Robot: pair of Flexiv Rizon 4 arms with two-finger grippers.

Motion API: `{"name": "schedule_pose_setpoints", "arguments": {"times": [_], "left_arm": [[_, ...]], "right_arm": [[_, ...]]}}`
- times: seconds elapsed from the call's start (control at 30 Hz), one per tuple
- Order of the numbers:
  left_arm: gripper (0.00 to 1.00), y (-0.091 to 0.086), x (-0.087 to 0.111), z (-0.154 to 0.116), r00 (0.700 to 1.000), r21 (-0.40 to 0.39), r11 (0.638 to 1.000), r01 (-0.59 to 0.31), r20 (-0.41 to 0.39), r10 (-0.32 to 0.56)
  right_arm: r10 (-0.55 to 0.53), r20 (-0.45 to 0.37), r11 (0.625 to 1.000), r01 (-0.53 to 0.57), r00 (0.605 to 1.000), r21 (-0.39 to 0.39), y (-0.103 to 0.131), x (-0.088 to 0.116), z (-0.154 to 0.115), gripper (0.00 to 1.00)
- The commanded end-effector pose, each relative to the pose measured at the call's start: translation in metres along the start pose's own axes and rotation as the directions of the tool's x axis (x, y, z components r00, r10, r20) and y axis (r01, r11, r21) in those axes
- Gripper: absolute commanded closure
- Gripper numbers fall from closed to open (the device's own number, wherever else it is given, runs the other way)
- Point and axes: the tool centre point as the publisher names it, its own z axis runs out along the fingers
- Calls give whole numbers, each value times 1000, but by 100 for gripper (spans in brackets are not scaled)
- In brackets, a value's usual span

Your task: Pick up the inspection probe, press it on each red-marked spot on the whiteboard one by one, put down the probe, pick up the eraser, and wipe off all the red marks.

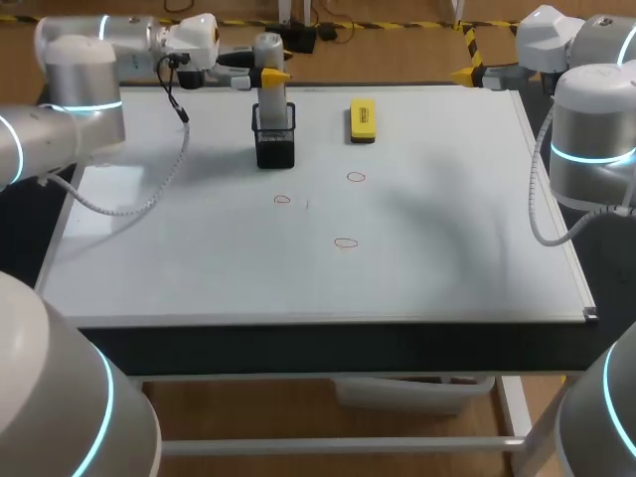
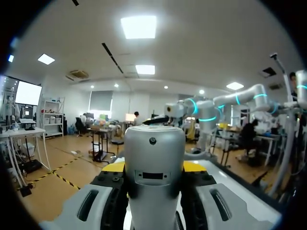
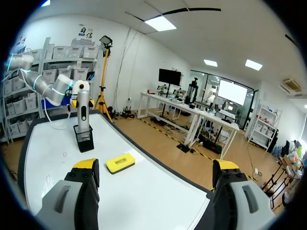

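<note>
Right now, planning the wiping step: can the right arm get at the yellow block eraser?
Probably yes: the yellow block eraser lies on bare whiteboard ahead of the open right hand, nothing between; left hand grips the silver probe.

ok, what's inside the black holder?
The inspection probe stands upright in the black holder, with the left gripper closed on its upper part. The probe's lower end and the holder's floor are hidden by the holder's walls.
</note>
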Motion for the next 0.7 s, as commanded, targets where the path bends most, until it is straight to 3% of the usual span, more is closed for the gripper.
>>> {"name": "schedule_pose_setpoints", "arguments": {"times": [0.03,0.3,0.7], "left_arm": [[100,-12,9,-1,1000,-14,1000,-3,26,4],[100,-27,15,-5,999,-15,1000,-11,33,11],[100,-62,20,-11,998,41,999,-32,58,30]], "right_arm": [[0,-1,1000,0,1000,1,0,0,0,0],[0,-1,1000,0,1000,1,0,0,0,0],[0,-1,1000,0,1000,1,0,0,0,0]]}}
